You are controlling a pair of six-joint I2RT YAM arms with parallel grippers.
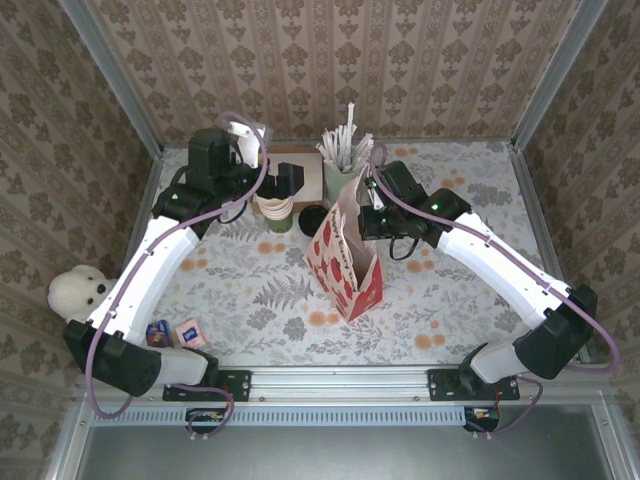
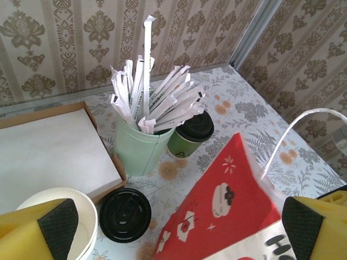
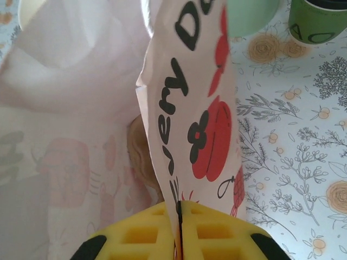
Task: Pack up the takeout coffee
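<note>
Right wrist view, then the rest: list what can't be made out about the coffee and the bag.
Right wrist view: coffee cut off by the top edge; just its lower wall is clear.
Right wrist view: a brownish patch behind the paper of the bag, blurred, unidentifiable.
Left wrist view: the bag lettering, cut off by the bottom edge.
Top view: the inside of the bag, hidden by its own walls.

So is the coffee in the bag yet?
Not yet. The takeout coffee stands upright on the table, black lid on, beside the mint straw cup, outside the paper bag.
</note>
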